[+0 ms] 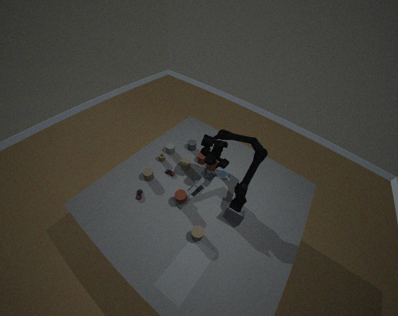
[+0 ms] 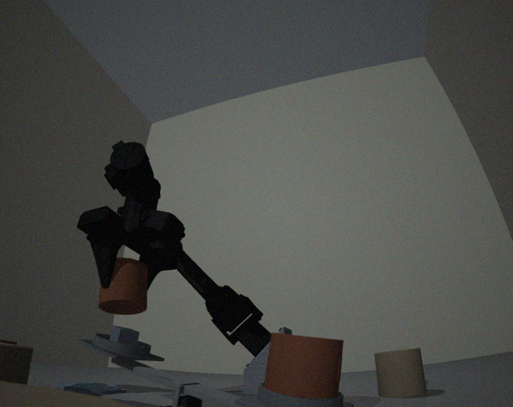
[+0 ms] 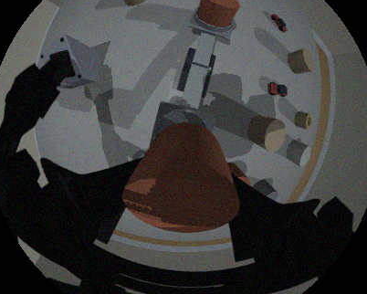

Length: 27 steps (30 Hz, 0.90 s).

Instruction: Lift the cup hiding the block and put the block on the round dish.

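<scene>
Above the raised end of the balance (image 1: 196,186) (image 2: 150,374) (image 3: 199,81), the gripper (image 1: 217,164) (image 2: 127,285) (image 3: 183,169) clamps an orange cup (image 1: 210,165) (image 2: 123,289) (image 3: 183,181). The grey block (image 2: 124,334) sits uncovered on that end; the other cup (image 1: 180,196) (image 2: 304,365) (image 3: 217,9) occupies the lower end.

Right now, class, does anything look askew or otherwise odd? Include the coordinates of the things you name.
The balance (image 1: 201,181) (image 2: 154,377) (image 3: 198,82) is tilted: its end beneath the lifted cup (image 1: 210,166) (image 2: 126,289) (image 3: 183,176), bearing the grey block (image 2: 123,334), rides high; the end under the standing cup (image 1: 180,195) (image 2: 304,366) (image 3: 219,9) sits low.

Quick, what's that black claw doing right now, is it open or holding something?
Gripper: closed on an orange cup, held in the air above one end of the balance.
</scene>
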Each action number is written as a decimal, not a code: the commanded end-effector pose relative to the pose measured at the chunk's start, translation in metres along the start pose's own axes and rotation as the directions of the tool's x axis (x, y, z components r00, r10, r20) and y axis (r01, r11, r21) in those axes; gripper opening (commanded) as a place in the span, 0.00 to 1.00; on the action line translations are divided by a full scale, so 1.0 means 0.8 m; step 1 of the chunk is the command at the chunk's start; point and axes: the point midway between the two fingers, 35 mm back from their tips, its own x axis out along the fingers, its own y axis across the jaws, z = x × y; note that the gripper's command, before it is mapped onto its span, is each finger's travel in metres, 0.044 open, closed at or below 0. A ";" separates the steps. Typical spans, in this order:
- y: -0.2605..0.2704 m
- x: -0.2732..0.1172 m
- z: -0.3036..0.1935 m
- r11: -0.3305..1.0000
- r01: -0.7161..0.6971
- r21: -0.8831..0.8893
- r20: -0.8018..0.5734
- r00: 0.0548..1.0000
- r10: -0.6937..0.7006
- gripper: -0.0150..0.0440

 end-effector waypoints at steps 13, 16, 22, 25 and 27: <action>0.002 -0.027 -0.001 1.000 0.019 -0.018 0.008 1.000 -0.019 0.25; 0.003 -0.024 -0.002 1.000 0.015 -0.021 0.001 1.000 -0.015 0.25; 0.003 -0.024 -0.002 1.000 0.015 -0.021 0.001 1.000 -0.015 0.25; 0.003 -0.024 -0.002 1.000 0.015 -0.021 0.001 1.000 -0.015 0.25; 0.003 -0.024 -0.002 1.000 0.015 -0.021 0.001 1.000 -0.015 0.25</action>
